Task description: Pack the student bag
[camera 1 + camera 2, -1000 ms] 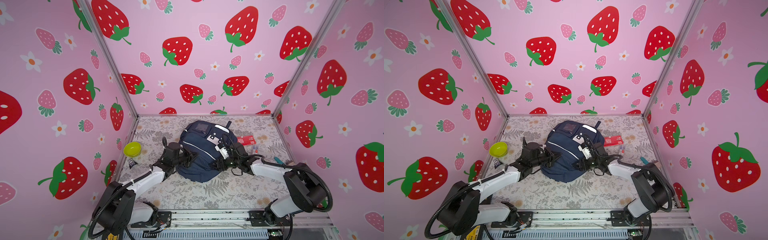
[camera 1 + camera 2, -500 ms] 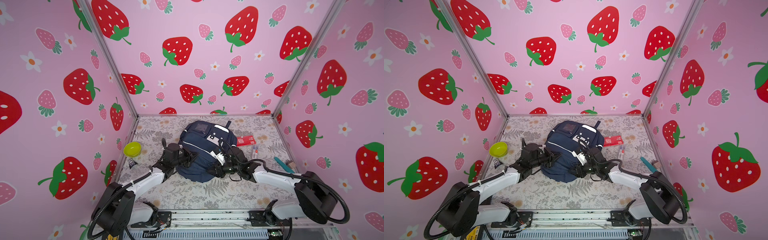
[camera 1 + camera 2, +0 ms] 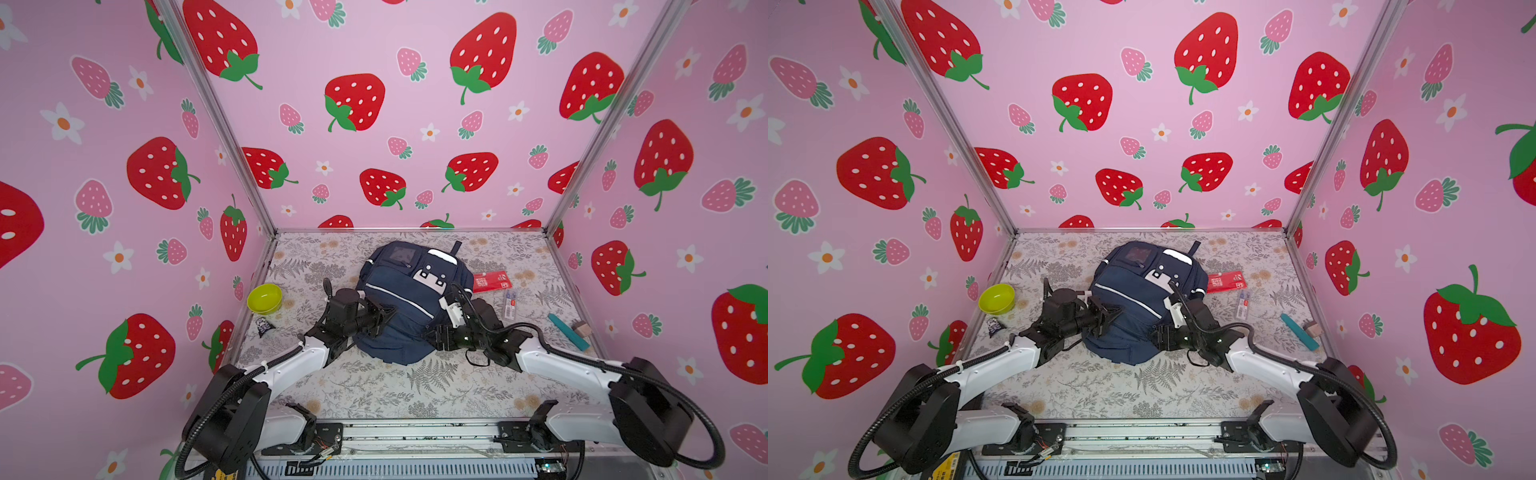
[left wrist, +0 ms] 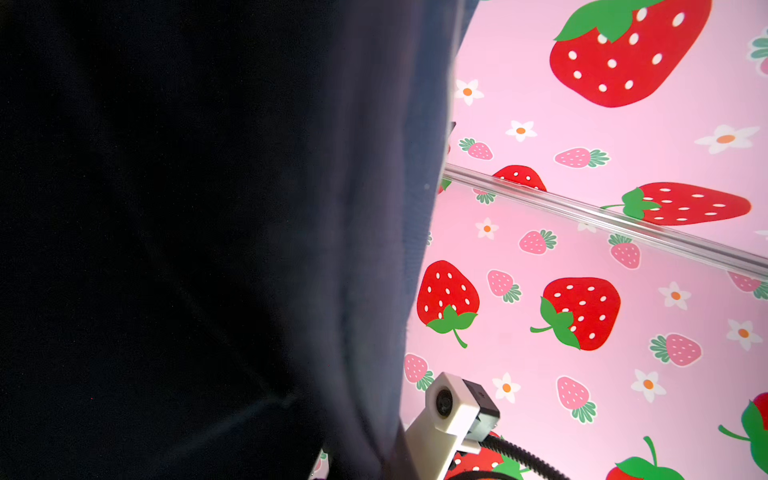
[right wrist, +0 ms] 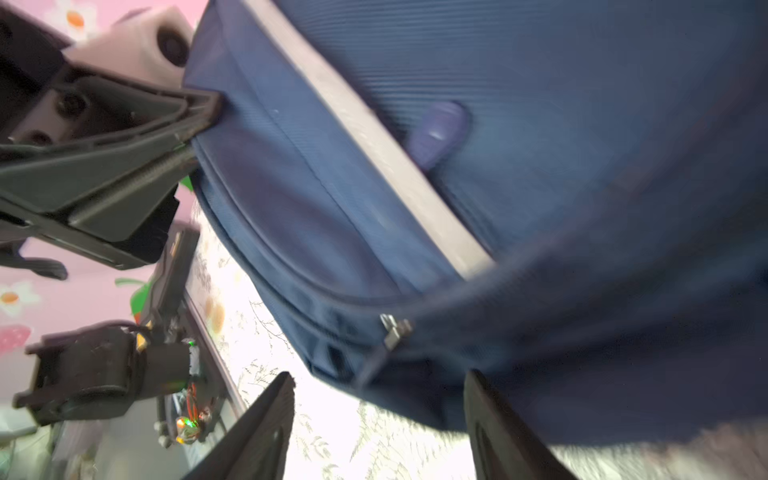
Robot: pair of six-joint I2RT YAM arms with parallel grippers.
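The student bag [image 3: 411, 299] [image 3: 1133, 303], navy blue with a silver stripe and a white face patch, lies in the middle of the floral table in both top views. My left gripper [image 3: 388, 312] [image 3: 1116, 314] is shut on a fold of fabric at the bag's left side; the right wrist view shows its fingertips [image 5: 205, 109] pinching that edge. Dark bag fabric [image 4: 208, 208] fills most of the left wrist view and hides that gripper's jaws. My right gripper [image 3: 432, 336] [image 5: 378, 388] is open at the bag's near right edge. A zipper pull [image 5: 392, 328] lies just ahead of its jaws, not held.
A green bowl [image 3: 264, 298] and a small dark packet [image 3: 264, 326] sit at the left wall. Right of the bag lie a red card pack [image 3: 491, 281], a clear refill pack [image 3: 510, 304], a teal stick [image 3: 567, 331] and a small brown block [image 3: 582, 328].
My right gripper has moved only a little at the bag's near right edge, and its jaws are still open. The left gripper has kept its grip.
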